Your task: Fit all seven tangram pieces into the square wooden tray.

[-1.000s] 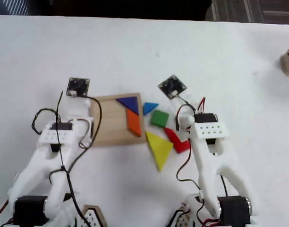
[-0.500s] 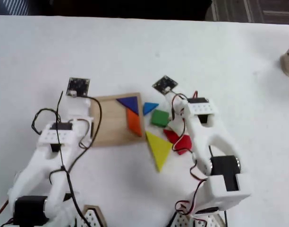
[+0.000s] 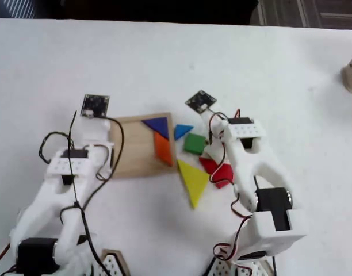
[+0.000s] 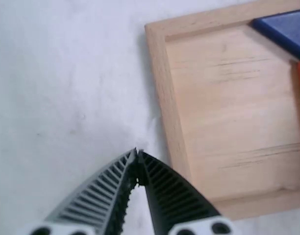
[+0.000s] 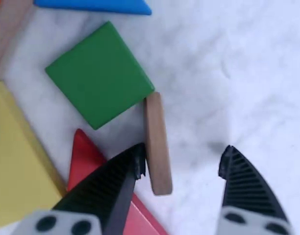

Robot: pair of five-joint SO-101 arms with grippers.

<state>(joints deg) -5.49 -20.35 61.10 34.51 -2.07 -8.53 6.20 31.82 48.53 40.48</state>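
- High view: a white table [image 3: 279,69] carries everything. The square wooden tray [image 3: 133,152] already has a dark blue triangle [image 3: 157,125] and an orange piece [image 3: 163,148] seated along its side toward the right arm. A light blue triangle [image 3: 182,131], a green square [image 3: 194,144], a yellow triangle [image 3: 193,179] and a red piece [image 3: 217,171] lie loose between the tray and that arm.
- Left wrist view: the left claw [image 4: 137,155] is closed tip to tip on nothing, over bare table just outside the tray's rim.
- Right wrist view: the right claw [image 5: 183,156] gapes wide and empty. A tan piece [image 5: 156,144] stands on its edge between the fingers, hard against one and well apart from the other. The green square touches the end of it farthest from the claw.
- The step in hand looks like grasping this tan piece. It would go best with the claw centred over it, so both fingers meet its flat faces together. Otherwise the nearer finger may tip it or shove it into the green square.
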